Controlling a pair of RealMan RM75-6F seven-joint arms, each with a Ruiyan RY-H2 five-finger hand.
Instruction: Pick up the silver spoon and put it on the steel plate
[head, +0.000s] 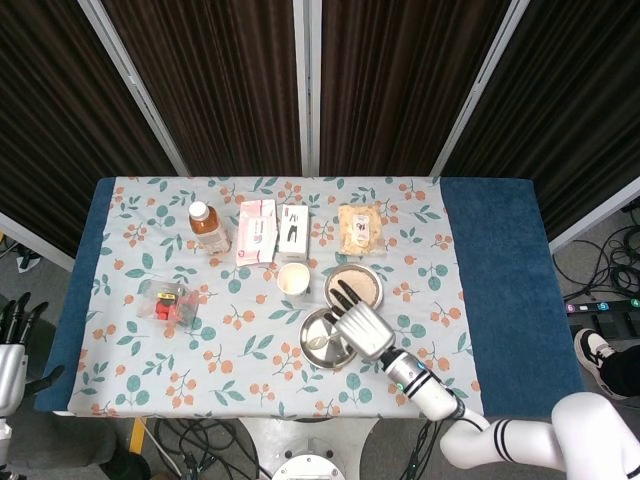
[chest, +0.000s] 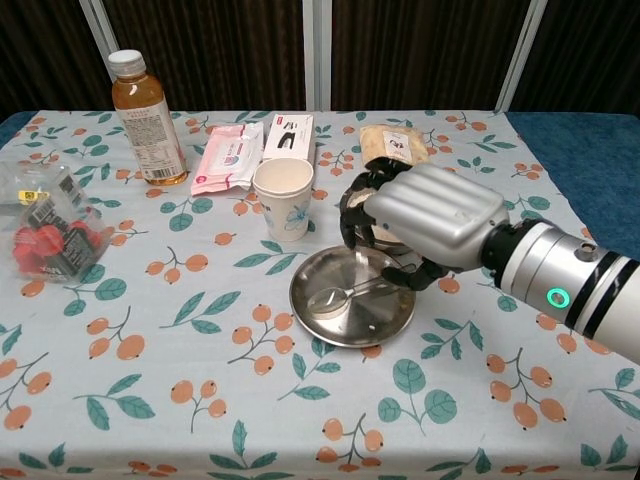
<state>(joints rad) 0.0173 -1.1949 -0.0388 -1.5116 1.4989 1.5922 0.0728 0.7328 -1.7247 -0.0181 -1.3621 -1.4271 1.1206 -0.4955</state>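
Note:
The steel plate (chest: 372, 322) (head: 316, 350) lies on the flowered cloth in front of the paper cup. A silver spoon (chest: 340, 297) has its bowl resting on the plate's left half, and its handle runs up to the right under my fingers. My right hand (chest: 425, 225) (head: 358, 327) hovers over the plate's far right rim, fingers curled down and gripping the spoon handle. It hides most of the powder bowl (head: 356, 284) behind it. My left hand (head: 12, 335) hangs off the table's left edge, fingers apart and holding nothing.
A paper cup (chest: 284, 197) stands just behind the plate on the left. Further back are a tea bottle (chest: 145, 103), a pink wipes pack (chest: 230, 155), a small box (chest: 291, 135) and a snack packet (chest: 395, 142). A bag of red items (chest: 45, 235) lies at the left.

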